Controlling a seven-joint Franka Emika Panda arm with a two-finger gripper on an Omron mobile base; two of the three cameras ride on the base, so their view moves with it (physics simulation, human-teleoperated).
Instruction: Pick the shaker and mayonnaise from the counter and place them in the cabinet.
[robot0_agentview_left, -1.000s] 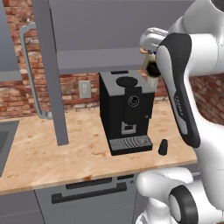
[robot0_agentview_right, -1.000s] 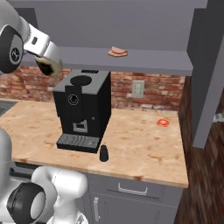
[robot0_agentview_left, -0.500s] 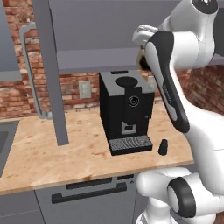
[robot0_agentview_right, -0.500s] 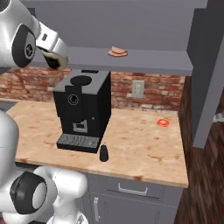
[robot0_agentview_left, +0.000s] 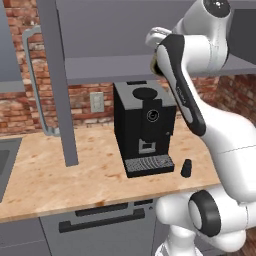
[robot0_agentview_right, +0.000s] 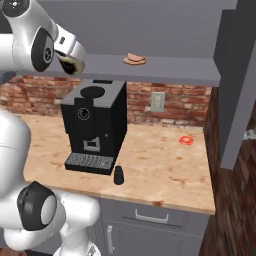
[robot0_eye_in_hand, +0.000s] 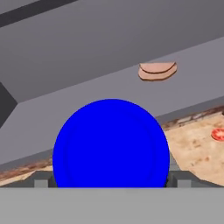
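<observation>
At the shelf (robot0_eye_in_hand: 87, 105) edge, gripper (robot0_eye_in_hand: 111, 181) grasping the jar (robot0_eye_in_hand: 111, 144) may clip the lip, meat (robot0_eye_in_hand: 157, 71) at 1 o'clock.

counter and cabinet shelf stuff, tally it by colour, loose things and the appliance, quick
black: 2, the coffee machine and the shaker
blue-lidded: 1, the mayonnaise in the gripper
pinkish-tan: 1, a flat food slice on the cabinet shelf
red: 1, a small round thing on the counter
total: 5
</observation>
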